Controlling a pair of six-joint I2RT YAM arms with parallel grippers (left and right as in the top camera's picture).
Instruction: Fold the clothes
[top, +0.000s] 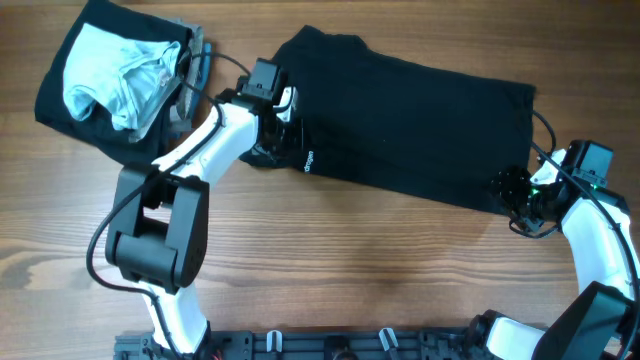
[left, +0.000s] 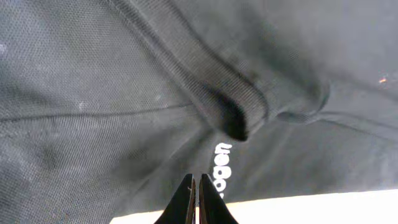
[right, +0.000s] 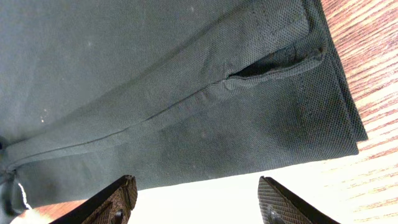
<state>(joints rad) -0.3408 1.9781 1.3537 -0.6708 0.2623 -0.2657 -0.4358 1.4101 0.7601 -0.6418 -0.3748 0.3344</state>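
A large black garment (top: 410, 130) lies spread flat across the back middle of the wooden table (top: 350, 260), with its small white logo (top: 308, 160) near its left front edge. My left gripper (top: 288, 150) is shut, with its tips just over that edge beside the logo (left: 222, 165); in the left wrist view the fingers (left: 198, 180) show nothing between them. A raised fold (left: 233, 115) lies ahead of them. My right gripper (top: 520, 195) is open and empty at the garment's front right corner. In the right wrist view its fingers (right: 196, 186) sit just off the fabric's edge (right: 186, 124).
A pile of other clothes (top: 110, 75) lies at the back left: a black piece under pale blue and grey ones. The arm bases stand at the table's front edge.
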